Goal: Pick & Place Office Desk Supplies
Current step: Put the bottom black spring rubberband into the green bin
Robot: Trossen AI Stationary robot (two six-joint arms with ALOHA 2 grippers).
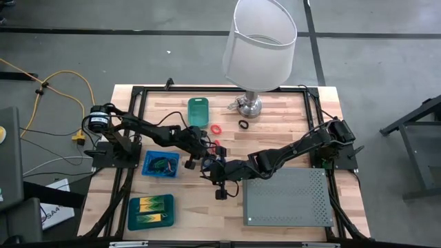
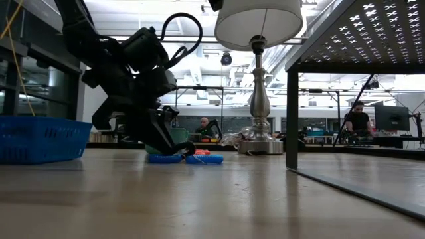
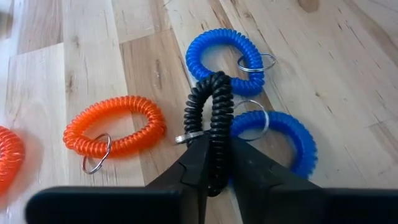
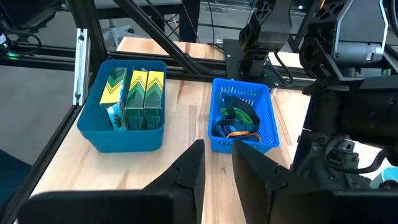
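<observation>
Pale wood planks under everything, coils scattered near the table's middle. Left gripper (image 3: 214, 163) pinching the black coil (image 3: 211, 118), which stands up between its fingers; two blue coils (image 3: 227, 59) just beyond, orange coil (image 3: 115, 124) off to one side. Best lifted straight up, clear of the blue rings, then carried to the blue basket (image 1: 160, 164). Right gripper (image 4: 217, 168) slightly parted, empty, waiting nearby.

You are looking at shiny plastic coil loops (image 3: 214, 118) with small metal rings (image 3: 256, 62), lying on a smooth wooden table (image 3: 93, 56).
</observation>
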